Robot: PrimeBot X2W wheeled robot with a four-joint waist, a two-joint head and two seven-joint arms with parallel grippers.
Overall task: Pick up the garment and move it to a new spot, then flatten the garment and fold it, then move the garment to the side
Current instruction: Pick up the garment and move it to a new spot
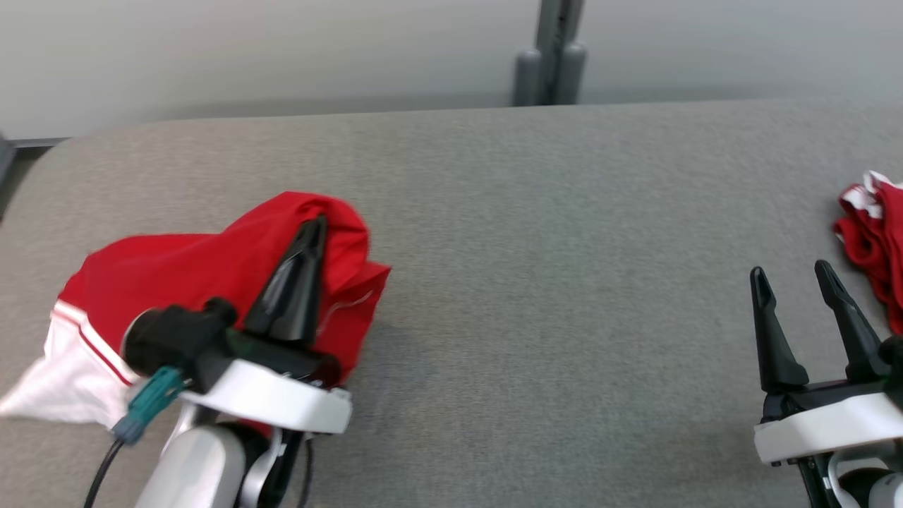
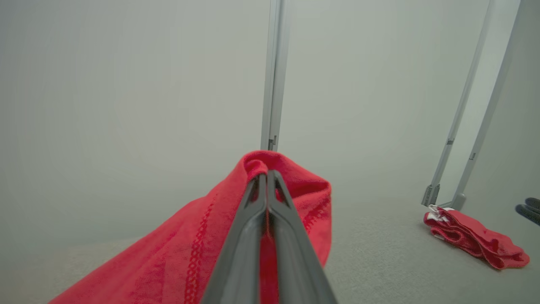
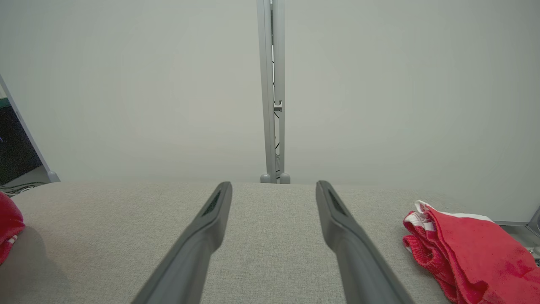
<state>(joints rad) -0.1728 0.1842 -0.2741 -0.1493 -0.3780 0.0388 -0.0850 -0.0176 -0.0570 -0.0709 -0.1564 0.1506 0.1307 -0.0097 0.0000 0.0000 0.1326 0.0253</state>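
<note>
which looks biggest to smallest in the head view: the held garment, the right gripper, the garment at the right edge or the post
1. held garment
2. right gripper, though it is close to the camera
3. garment at the right edge and post: about alike, and the frame cuts both off, so no ranking

Two red-and-white garments [image 1: 176, 275] [image 1: 868, 240], two dark long-fingered tools [image 1: 321, 224] [image 1: 790, 269], one grey cloth-covered table [image 1: 529, 247], one pale wall [image 1: 282, 56]
</note>
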